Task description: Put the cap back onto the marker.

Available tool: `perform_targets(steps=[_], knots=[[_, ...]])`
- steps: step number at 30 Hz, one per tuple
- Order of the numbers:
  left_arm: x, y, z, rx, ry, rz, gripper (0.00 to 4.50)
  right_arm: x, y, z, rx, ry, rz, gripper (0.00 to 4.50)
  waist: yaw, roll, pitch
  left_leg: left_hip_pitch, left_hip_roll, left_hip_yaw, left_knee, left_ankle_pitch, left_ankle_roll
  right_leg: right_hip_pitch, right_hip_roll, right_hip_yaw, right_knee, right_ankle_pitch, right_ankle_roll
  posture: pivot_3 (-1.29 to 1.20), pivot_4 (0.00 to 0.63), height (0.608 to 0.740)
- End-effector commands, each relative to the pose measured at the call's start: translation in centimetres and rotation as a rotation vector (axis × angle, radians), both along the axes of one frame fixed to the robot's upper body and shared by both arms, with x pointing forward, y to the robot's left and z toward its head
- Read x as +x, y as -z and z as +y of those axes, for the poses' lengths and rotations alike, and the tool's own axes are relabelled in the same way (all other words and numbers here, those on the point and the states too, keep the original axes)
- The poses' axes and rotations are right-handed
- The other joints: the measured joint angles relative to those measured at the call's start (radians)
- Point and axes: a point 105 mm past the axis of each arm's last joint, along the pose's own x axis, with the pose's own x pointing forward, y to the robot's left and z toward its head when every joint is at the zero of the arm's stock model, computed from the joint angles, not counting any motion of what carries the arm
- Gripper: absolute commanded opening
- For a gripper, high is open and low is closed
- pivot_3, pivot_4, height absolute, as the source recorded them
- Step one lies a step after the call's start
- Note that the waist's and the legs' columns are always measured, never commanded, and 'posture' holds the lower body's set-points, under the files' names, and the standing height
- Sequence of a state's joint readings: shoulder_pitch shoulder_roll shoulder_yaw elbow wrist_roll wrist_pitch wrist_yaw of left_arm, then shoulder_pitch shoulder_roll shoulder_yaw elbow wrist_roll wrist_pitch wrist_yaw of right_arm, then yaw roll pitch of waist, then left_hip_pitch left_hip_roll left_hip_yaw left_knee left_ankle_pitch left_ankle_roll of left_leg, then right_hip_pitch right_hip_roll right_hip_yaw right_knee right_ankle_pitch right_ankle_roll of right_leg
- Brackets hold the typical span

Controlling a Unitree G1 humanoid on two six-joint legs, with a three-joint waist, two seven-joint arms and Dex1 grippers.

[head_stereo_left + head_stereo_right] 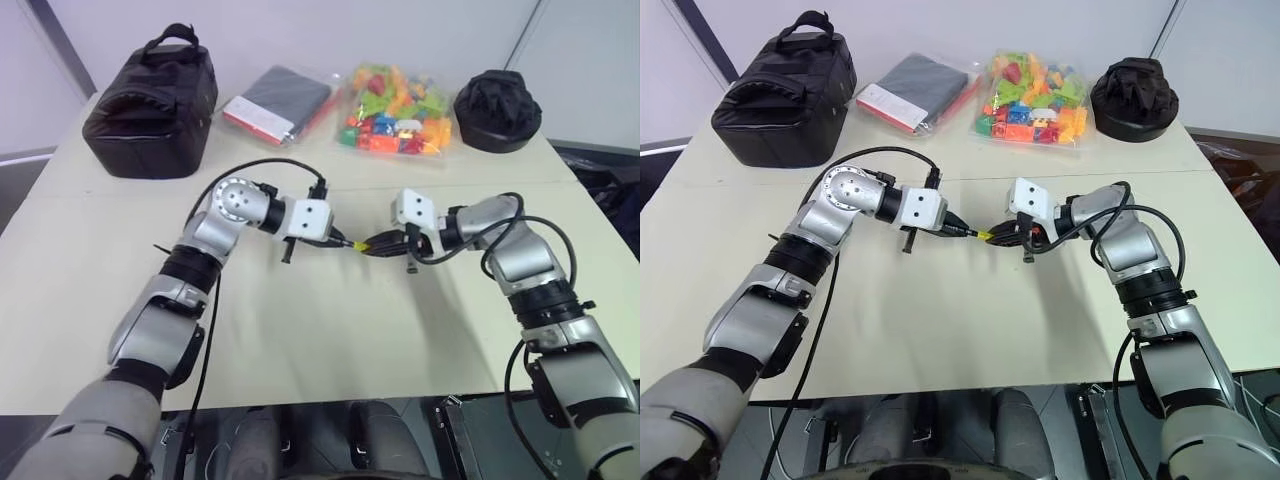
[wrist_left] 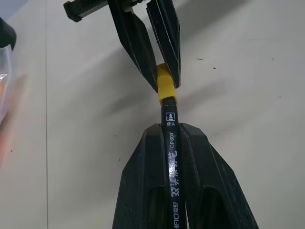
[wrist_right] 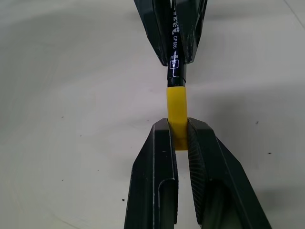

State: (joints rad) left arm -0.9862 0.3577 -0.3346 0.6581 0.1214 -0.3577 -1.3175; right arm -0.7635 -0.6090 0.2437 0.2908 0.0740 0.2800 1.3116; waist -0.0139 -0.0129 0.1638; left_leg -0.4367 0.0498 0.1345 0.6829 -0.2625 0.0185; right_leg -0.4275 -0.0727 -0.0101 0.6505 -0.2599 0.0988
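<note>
Above the middle of the pale beige tabletop [image 1: 330, 330], two grippers meeting tip to tip. Left gripper [image 2: 170, 131] clamped on the thin black pen-like marker [image 2: 171, 152] with white print along its barrel (lettering "CP600" legible in both wrist views). Right gripper [image 3: 178, 129] pinched tight on the tiny bright yellow plastic cap [image 3: 176, 105], a short tube. Cap and marker in one straight line, the cap's open end right against the marker's end with no gap visible between them; how far seated, impossible to tell. Both held clear of the table, with shadows beneath. From the head camera, just a small yellow speck [image 1: 357, 244] between the black fingers.

Along the far edge of the table, well apart from the grippers: a black fabric bag with a carry handle [image 1: 152, 100] on the left, then a flat clear-wrapped packet of dark grey cloth with a red-and-white label [image 1: 277, 103], then a clear bag of colourful toy blocks [image 1: 397, 112], then a rumpled black round pouch [image 1: 497, 108] on the right.
</note>
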Motion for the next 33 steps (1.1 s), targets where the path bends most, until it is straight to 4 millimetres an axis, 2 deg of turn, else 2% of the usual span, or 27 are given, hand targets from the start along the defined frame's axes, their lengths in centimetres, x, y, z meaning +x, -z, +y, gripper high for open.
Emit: perform_targets(steps=[1, 7, 15, 33], knots=[[-0.9, -0.2, -1.2, 0.068, 0.07, -0.007, 0.0, 0.1, -2.8, 1.5, 0.01, -0.067, -0.084, 0.05, 0.0, 0.0, 0.0, 0.0, 0.0, 0.0, 0.0, 0.0, 0.0, 0.0, 0.0, 0.0, 0.0, 0.0, 0.0, 0.0, 0.15, 0.74], [-1.2, -0.3, -1.6, 0.08, 0.049, 0.041, 0.0, 0.4, -2.9, 2.1, -0.003, -0.067, -0.09, 0.05, 0.002, 0.0, 0.0, -0.001, 0.0, 0.0, 0.0, 0.0, 0.0, 0.0, 0.0, 0.0, 0.0, 0.0, 0.0, 0.0, 0.15, 0.74], [-1.5, -0.9, -2.5, -0.026, 0.008, 0.148, 0.0, 0.9, -3.4, 2.3, 0.043, -0.013, -0.109, 0.05, 0.0, 0.0, 0.0, -0.001, 0.0, 0.0, 0.0, 0.0, 0.0, -0.001, 0.001, 0.0, 0.0, 0.0, 0.0, 0.0, 0.15, 0.74], [-1.4, -1.0, -2.3, -0.064, 0.01, 0.151, 0.0, 0.1, -3.8, 2.8, 0.066, -0.021, -0.146, 0.05, 0.001, 0.0, 0.0, -0.001, 0.0, 0.0, 0.0, 0.0, 0.0, -0.001, 0.001, 0.0, 0.0, 0.0, 0.0, 0.0, 0.15, 0.74]])
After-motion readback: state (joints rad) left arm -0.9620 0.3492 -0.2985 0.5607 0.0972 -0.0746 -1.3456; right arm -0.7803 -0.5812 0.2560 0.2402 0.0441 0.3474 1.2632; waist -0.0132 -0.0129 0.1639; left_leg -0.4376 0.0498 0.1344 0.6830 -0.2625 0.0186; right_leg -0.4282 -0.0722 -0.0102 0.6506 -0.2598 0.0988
